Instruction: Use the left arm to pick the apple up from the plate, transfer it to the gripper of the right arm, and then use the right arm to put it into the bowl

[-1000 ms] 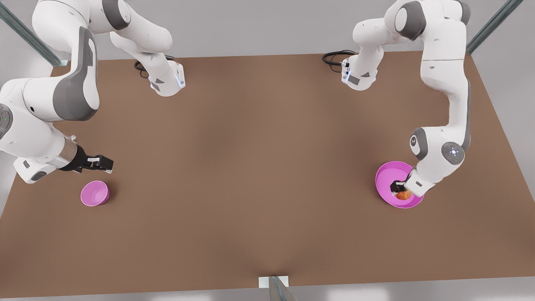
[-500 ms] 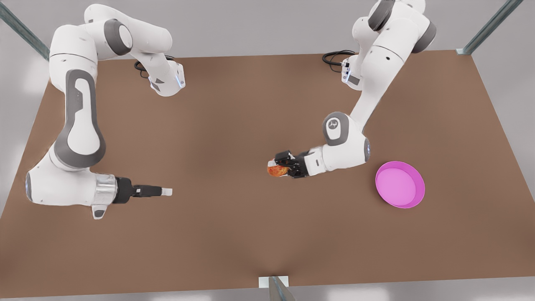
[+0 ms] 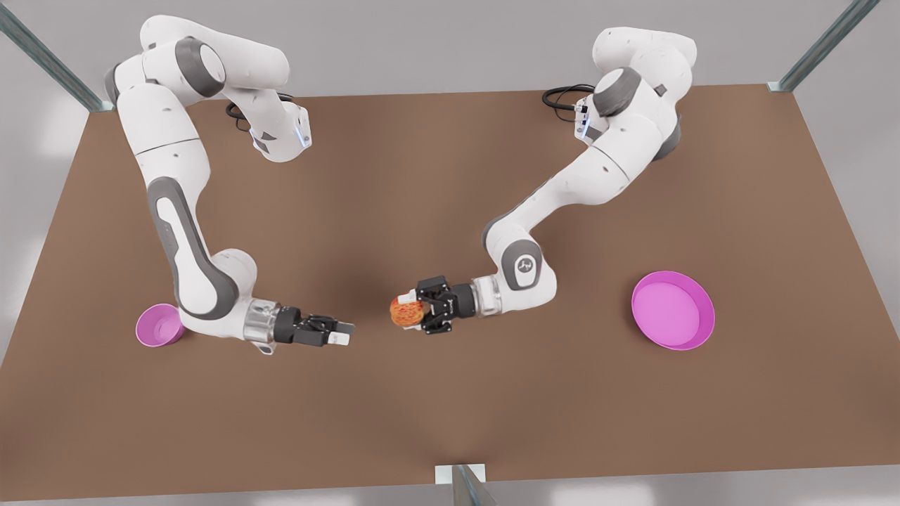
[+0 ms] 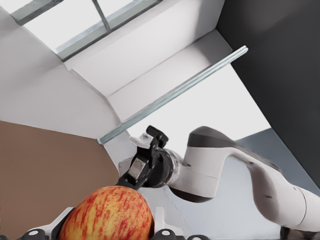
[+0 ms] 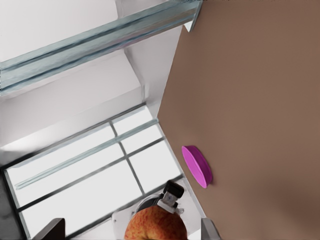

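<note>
The apple [image 4: 107, 214] is clamped between the left gripper's [image 4: 107, 231] fingers [image 4: 59, 223]. Beyond it, the right gripper [image 4: 141, 161] is seen facing the apple, past the table's [image 4: 45, 165] edge.

Red, yellow-streaked apple [image 3: 406, 312] held above mid-table; shallow pink plate [image 3: 673, 310] at front view's right; deep bowl [image 3: 159, 325] left.

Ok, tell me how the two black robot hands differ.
The left hand is shut on the round red-and-yellow apple; the right hand is open and empty. The left hand is mid-table; the right hand is nearer the small deep magenta bowl. Both face each other above the brown table.
</note>
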`<state>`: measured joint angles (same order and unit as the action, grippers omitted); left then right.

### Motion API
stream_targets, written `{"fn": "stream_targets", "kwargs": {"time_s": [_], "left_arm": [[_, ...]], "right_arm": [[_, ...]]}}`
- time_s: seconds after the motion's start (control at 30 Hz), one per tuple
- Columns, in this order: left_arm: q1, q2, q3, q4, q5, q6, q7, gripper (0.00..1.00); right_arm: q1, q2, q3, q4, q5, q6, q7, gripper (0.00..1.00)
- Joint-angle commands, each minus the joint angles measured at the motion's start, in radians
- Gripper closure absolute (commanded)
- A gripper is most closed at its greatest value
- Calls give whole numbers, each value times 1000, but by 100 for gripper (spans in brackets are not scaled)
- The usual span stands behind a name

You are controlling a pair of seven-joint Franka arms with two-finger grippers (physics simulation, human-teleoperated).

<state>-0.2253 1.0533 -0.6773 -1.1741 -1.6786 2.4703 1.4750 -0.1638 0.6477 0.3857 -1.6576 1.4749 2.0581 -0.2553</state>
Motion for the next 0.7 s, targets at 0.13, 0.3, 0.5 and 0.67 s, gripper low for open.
{"fn": "stream_targets", "kwargs": {"time_s": [0.13, 0.3, 0.5, 0.67], "left_arm": [[-52, 68, 1, 96, -13, 21, 869, 30], [-63, 74, 1, 105, -13, 33, 867, 30], [-65, 74, 1, 105, -13, 33, 869, 30], [-63, 74, 2, 105, -13, 33, 869, 30]], "right_arm": [[-33, -11, 27, -76, 50, -110, -683, 0], [3, -3, 32, -67, 44, -85, -699, 0], [72, 3, 30, -37, 50, 4, -713, 0], [78, 39, 30, -16, 53, 7, -749, 0]]}}
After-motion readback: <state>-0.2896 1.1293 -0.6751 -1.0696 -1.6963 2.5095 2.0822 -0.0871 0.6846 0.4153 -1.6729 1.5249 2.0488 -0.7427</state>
